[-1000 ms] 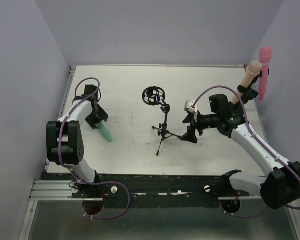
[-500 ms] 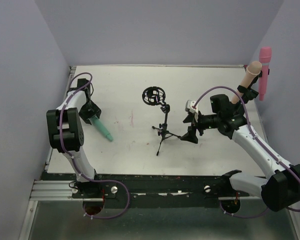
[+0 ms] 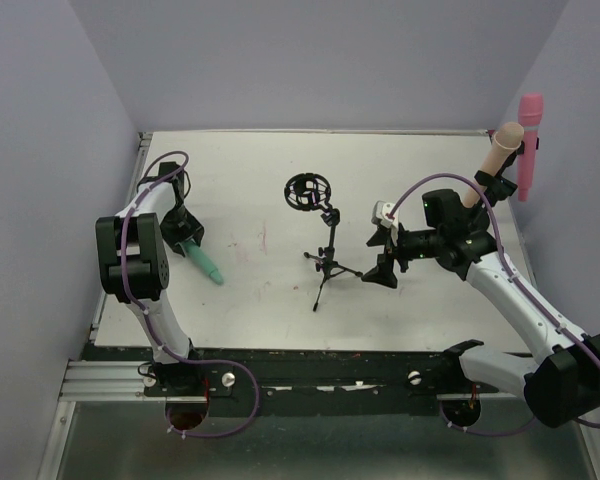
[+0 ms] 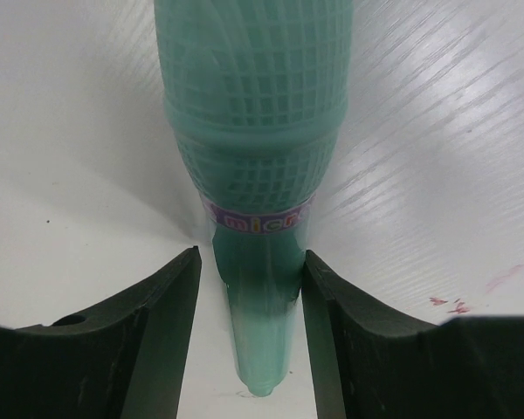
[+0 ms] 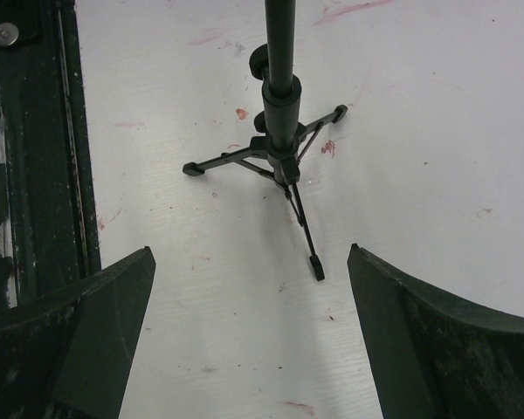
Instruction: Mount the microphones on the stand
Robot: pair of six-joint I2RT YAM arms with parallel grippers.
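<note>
The teal microphone (image 3: 210,266) lies flat on the white table, left of centre. My left gripper (image 3: 187,242) is open and low over its thin handle end. In the left wrist view the handle (image 4: 262,314) lies between my fingers (image 4: 170,305), with a small gap on the left side and the mesh head pointing away. The black tripod stand (image 3: 326,252) with its ring mount (image 3: 308,192) stands mid-table. My right gripper (image 3: 379,256) is wide open and empty just right of the stand (image 5: 279,131). The pink microphone (image 3: 529,140) and the peach microphone (image 3: 500,152) are upright at the far right.
Purple walls close the table on the left, back and right. The black front rail (image 3: 310,365) runs along the near edge. The stand's three legs (image 5: 310,253) spread over the table in front of my right gripper.
My left gripper has shifted left and turned, settling lower around the teal microphone's handle. The left elbow has swung up toward the wall. The right arm has barely moved.
</note>
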